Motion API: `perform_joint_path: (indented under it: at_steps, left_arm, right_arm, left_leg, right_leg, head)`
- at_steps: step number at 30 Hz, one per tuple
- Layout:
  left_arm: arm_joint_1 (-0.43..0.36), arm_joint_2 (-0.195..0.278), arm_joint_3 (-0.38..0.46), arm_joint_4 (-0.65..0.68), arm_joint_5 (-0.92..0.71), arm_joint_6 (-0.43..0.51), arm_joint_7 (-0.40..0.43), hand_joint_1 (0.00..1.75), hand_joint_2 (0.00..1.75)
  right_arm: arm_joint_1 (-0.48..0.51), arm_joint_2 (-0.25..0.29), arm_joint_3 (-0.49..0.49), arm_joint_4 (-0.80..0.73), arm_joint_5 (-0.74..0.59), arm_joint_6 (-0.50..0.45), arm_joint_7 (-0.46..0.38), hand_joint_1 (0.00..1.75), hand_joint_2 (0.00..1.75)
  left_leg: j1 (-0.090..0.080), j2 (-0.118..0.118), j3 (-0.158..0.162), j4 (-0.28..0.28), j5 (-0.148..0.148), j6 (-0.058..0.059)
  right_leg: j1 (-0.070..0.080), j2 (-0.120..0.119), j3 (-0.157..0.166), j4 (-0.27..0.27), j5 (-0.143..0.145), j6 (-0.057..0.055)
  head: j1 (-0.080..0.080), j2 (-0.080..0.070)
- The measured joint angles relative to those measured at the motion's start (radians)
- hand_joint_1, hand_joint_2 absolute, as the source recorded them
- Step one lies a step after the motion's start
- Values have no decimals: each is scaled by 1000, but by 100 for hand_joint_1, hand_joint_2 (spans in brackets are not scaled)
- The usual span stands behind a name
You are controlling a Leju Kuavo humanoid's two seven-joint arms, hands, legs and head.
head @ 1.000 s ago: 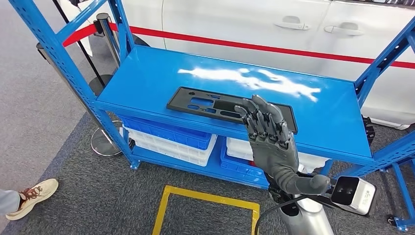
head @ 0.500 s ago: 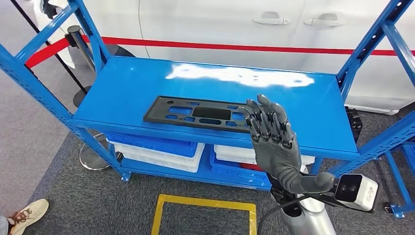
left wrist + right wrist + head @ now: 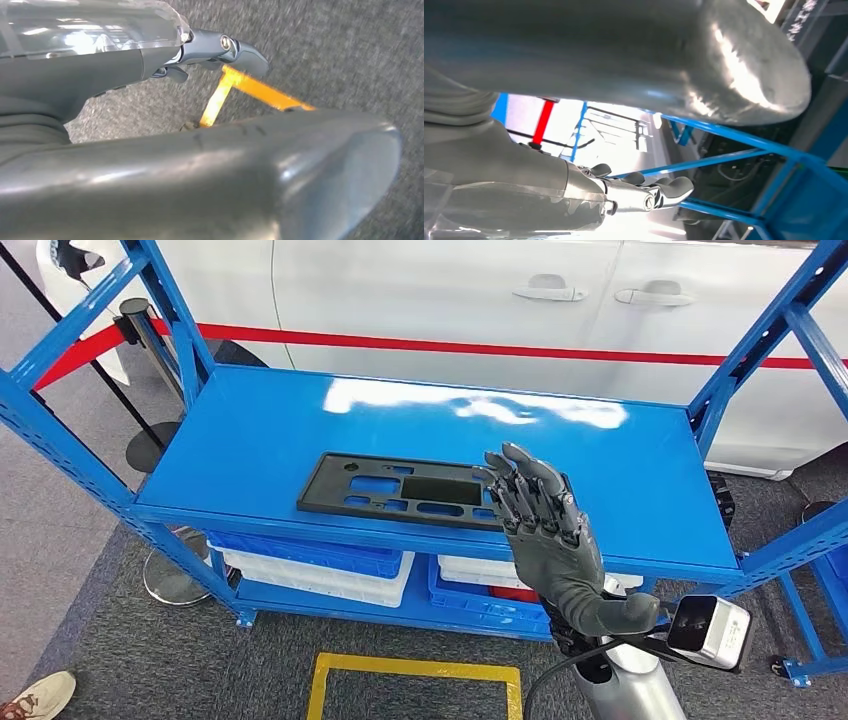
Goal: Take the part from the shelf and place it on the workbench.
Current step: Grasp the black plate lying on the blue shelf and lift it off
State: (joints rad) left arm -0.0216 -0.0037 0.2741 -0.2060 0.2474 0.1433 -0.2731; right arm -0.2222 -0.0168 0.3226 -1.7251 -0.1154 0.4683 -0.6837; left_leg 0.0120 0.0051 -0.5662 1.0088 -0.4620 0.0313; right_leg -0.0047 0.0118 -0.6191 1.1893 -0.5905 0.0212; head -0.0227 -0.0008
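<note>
the head view looks forward and down from high on the robot onto the blue shelf (image 3: pixel 300 430), with a white car (image 3: pixel 450 300) behind its far edge. the left wrist view sits very close behind the left hand (image 3: pixel 200 175), facing grey carpet (image 3: pixel 350 60) and yellow floor tape (image 3: pixel 250 87), which the head view shares. the right wrist view, equally close behind the right hand (image 3: pixel 599 65), faces the shelf's blue frame.

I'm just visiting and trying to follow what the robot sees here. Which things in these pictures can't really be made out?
- Right end of the black part: head view, covered by the raised right hand.
- Bins under the shelf: head view, contents hidden by the shelf top.
- Left hand: left wrist view, mostly blocked by its own thick thumb, so its pose is unclear.
- Yellow floor marking: cut off by the bottom edge.
</note>
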Motion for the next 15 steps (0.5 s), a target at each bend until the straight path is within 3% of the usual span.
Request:
perform_joint_path:
  at_steps: [2, 3, 4, 6, 7, 8, 10, 13, 15]
  left_arm:
    - [0, 0, 1, 0, -1, 0, -1, 0, 0]
    - [0, 0, 2, 0, -2, 0, -2, 0, 0]
    - [1, 0, 2, 0, -3, 0, -2, 0, 0]
    - [2, 0, 3, 0, -7, 0, -2, 0, 0]
    - [2, 0, 3, 1, -9, 0, -2, 0, 0]
    - [1, 0, 4, 1, -10, -1, -2, 0, 0]
    - [-2, -1, 6, 1, -12, -3, -1, 0, 0]
    - [-5, -1, 6, 1, -17, -4, 0, 0, 0]
    - [-5, -2, 6, 1, -21, -4, 1, 0, 0]
  right_arm:
    - [-2, -5, 4, 13, 4, -4, 13, 0, 0]
    - [-2, -7, 7, 20, 6, -7, 20, 0, 0]
    - [-3, -8, 10, 26, 8, -10, 25, 0, 0]
    - [-7, -11, 17, 36, 13, -19, 31, 0, 0]
    - [-10, -12, 21, 42, 16, -23, 33, 0, 44]
    - [-14, -13, 28, 49, 19, -27, 37, 0, 87]
    - [-19, -15, 46, 65, 32, -39, 51, 0, 175]
    - [-21, -15, 78, 84, 65, -63, 77, 0, 175]
    - [-27, -15, 101, 104, 101, -88, 97, 0, 175]
  left_leg:
    - [-1, -1, 10, 0, -10, 3]
    - [-1, -1, 18, 0, -16, 2]
    - [-1, -2, 29, 0, -24, 0]
    - [-2, -3, 51, -1, -40, -5]
    - [-2, -3, 59, -2, -47, -9]
    - [-3, -3, 62, -3, -51, -15]
    - [-3, 0, 63, -6, -55, -25]
    - [-4, 3, 56, 16, -77, -40]
    - [-2, 1, 2, 122, -122, -47]
  right_leg:
    - [-4, -2, -75, 105, -16, 4]
    - [-5, -3, -92, 111, 6, 4]
    - [-5, -4, -87, 76, 46, 2]
    - [-3, -7, -44, -49, 136, -7]
    - [1, -9, -22, -102, 162, -12]
    - [5, -10, -8, -136, 168, -18]
    - [11, -9, 0, -157, 158, -26]
    - [1, -7, 16, -178, 151, -37]
    - [-2, -9, 29, -186, 145, -46]
  head:
    - [0, 0]
    - [0, 0]
    - [0, 0]
    - [0, 0]
    - [0, 0]
    - [0, 0]
    - [1, 0]
    - [0, 0]
    - [0, 0]
